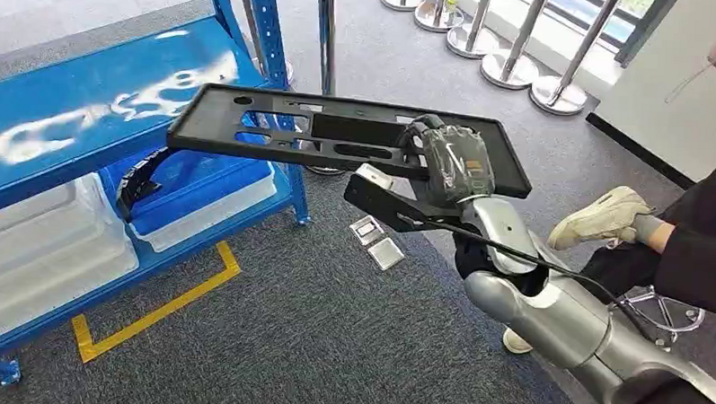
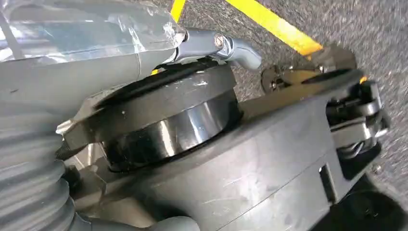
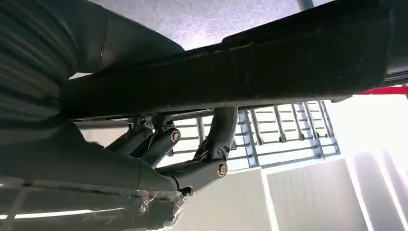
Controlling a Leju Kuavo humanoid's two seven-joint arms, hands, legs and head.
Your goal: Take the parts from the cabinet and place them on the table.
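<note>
Fingers (image 3: 211, 144) of right hand (image 1: 450, 165): clenched on black panel (image 1: 276, 127), held flat in the air over grey carpet (image 1: 314, 335), beside blue rack (image 1: 79, 120). Left hand (image 2: 211, 43): fingers' state cannot be told. White bins (image 1: 38, 245): on lower shelf.

Your right hand (image 1: 446, 165) grips the black panel (image 1: 339, 134) near its right end; the blue cabinet (image 1: 87, 139) stands left of the hand.

Silver right arm (image 1: 549, 303) with rounded joints, thin black cable, dark plastic-wrapped right hand (image 1: 455, 165), grey ribbed cover
</note>
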